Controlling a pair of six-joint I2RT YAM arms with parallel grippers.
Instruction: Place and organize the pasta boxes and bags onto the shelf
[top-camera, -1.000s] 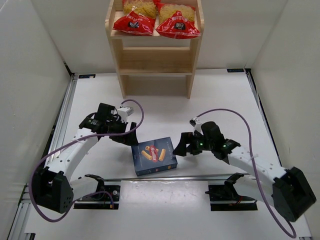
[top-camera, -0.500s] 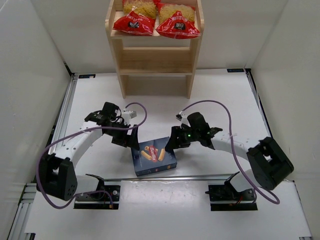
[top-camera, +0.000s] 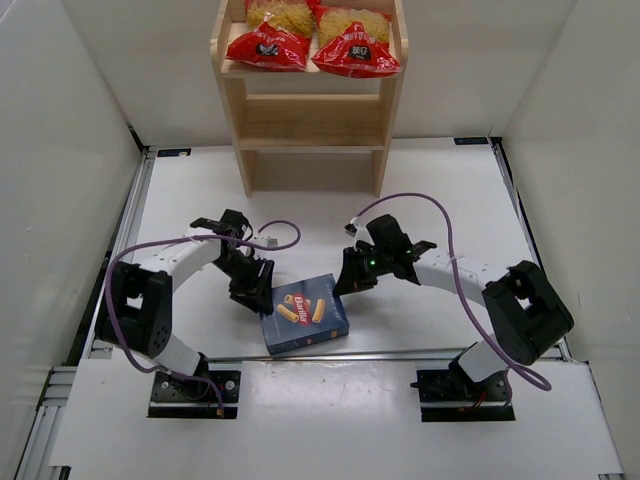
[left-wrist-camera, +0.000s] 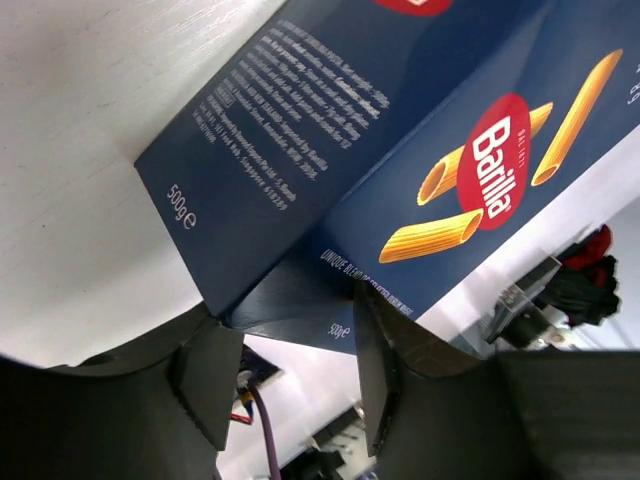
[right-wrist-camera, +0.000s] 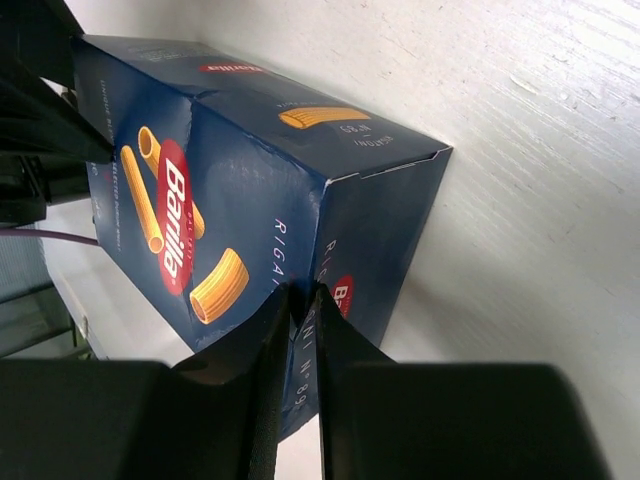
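The dark blue pasta box (top-camera: 305, 313) lies flat on the white table near the front. My left gripper (top-camera: 254, 289) is at its left end; in the left wrist view its jaws (left-wrist-camera: 290, 315) are half open and closing around the box (left-wrist-camera: 400, 140) at its corner, one finger on each side. My right gripper (top-camera: 346, 281) is at the box's top right corner. Its fingers (right-wrist-camera: 302, 292) are nearly together, tips against an edge of the box (right-wrist-camera: 240, 180). Two red bags (top-camera: 267, 45) (top-camera: 356, 52) of yellow pasta lie on the top board of the wooden shelf (top-camera: 312, 120).
The shelf stands at the back of the table against the wall, its lower boards bare. A metal rail (top-camera: 390, 354) runs along the front just behind the arm bases. White walls close in left and right. Purple cables loop from both wrists.
Both arms have swung inward to the box. Both grippers have narrowed from wide open, the left to about half open around the box corner, the right almost fully. The box has shifted slightly left.
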